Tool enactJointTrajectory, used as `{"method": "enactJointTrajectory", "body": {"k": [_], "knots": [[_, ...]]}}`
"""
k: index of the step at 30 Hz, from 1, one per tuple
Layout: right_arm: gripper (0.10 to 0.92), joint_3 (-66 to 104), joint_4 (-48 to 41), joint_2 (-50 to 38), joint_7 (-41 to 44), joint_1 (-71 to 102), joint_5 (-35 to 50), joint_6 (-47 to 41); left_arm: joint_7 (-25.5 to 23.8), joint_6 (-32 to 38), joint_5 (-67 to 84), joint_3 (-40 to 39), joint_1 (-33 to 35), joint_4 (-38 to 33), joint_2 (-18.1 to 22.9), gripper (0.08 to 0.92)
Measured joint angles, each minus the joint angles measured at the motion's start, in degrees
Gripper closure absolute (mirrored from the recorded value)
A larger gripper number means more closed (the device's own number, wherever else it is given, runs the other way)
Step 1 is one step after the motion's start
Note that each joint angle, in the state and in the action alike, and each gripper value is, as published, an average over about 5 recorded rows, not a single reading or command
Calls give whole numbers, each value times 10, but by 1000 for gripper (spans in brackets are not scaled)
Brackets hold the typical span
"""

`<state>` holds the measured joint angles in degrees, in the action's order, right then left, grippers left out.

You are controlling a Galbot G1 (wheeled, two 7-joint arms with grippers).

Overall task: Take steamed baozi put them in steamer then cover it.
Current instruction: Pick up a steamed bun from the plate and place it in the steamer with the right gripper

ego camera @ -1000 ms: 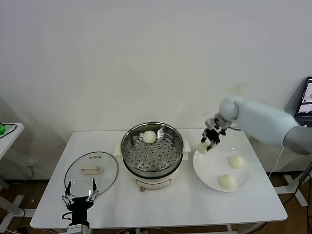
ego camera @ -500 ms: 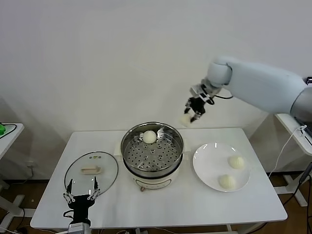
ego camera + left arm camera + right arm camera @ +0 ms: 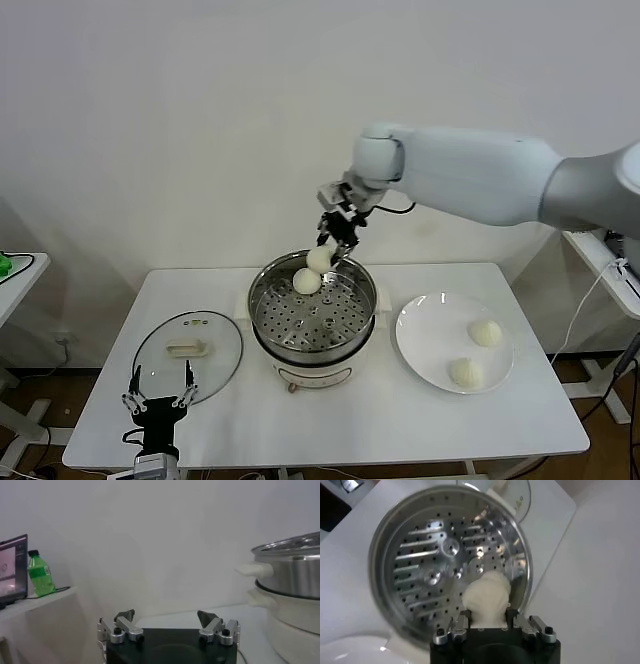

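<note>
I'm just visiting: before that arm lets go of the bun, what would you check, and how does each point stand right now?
1. Right tool shut on the held baozi: ok.
2. Bun above the steamer, not outside its rim: ok.
3. Bare tray space beside the baozi already inside: ok.
4. Bun low enough to release gently: cannot tell.
5. Cover off the pot, lying on the table: ok.
6. Left tool open, parked near the cover, out of the way: ok.
</note>
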<state>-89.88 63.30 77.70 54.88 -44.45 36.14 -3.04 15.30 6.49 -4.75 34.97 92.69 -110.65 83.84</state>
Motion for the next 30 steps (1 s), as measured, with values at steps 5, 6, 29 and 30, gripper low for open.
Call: {"method": "enactJointTrajectory", "body": {"k": [5,6,29,30], "knots": [[567,-20,-9,39,-11,9,35,-22,1,0,5,3,-2,-1,2,177],[567,-25,-12,46,-12,11,42,-26,2,0,5,2,-3,-2,3,177],[567,-56,-74,117,-27,72,84,-65,2,5,16,6,-7,-13,1,177],[567,-56,-77,118,-27,74,83,-65,1,5,17,6,-7,-13,1,177]]}}
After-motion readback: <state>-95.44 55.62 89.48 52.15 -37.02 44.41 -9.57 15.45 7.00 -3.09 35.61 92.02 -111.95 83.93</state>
